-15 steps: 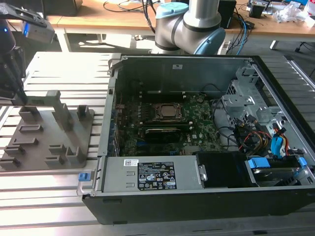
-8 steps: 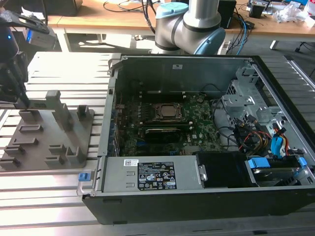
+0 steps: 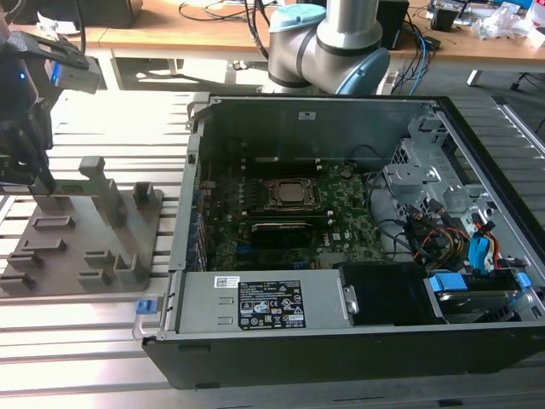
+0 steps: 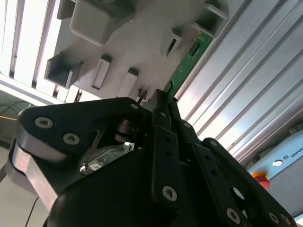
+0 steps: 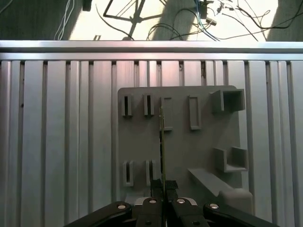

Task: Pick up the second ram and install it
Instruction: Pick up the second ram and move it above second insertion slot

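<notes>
Where its fingers close together, the hand (image 5: 163,188) pinches one end of the ram (image 5: 162,142), which runs edge-on straight out from the fingertips across the slotted grey tray (image 5: 203,156); the tray sits on the bench (image 5: 57,142), beside the open case (image 3: 341,256).

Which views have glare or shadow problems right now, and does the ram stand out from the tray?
Exterior view: strong light bleaches the slatted table, while the gripper is a dark silhouette. Second wrist view: bright table slats, but the ram reads green against the grey tray. First wrist view: even light; the ram is a thin edge-on line.
</notes>
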Robot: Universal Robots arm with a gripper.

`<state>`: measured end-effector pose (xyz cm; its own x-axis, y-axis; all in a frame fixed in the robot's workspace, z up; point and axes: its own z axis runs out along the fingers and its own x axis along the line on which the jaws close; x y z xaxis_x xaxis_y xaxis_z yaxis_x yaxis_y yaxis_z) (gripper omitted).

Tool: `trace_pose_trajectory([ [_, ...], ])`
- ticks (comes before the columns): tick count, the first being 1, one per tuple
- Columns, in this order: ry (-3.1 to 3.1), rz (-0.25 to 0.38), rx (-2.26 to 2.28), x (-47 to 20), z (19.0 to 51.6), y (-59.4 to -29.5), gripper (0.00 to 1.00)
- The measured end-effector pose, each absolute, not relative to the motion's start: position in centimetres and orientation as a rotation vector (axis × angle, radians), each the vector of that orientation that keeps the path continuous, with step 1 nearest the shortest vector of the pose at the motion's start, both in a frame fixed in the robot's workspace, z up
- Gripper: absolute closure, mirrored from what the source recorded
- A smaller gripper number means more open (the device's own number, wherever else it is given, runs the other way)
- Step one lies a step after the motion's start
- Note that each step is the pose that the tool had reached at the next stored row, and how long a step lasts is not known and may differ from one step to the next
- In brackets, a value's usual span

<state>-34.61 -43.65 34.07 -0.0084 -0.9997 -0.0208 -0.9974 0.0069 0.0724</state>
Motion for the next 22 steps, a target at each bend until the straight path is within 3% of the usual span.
trace_pose_trajectory([
  [22, -2.203, -0.103, 2.186, -34.6, 31.3, -43.7, 0.86],
])
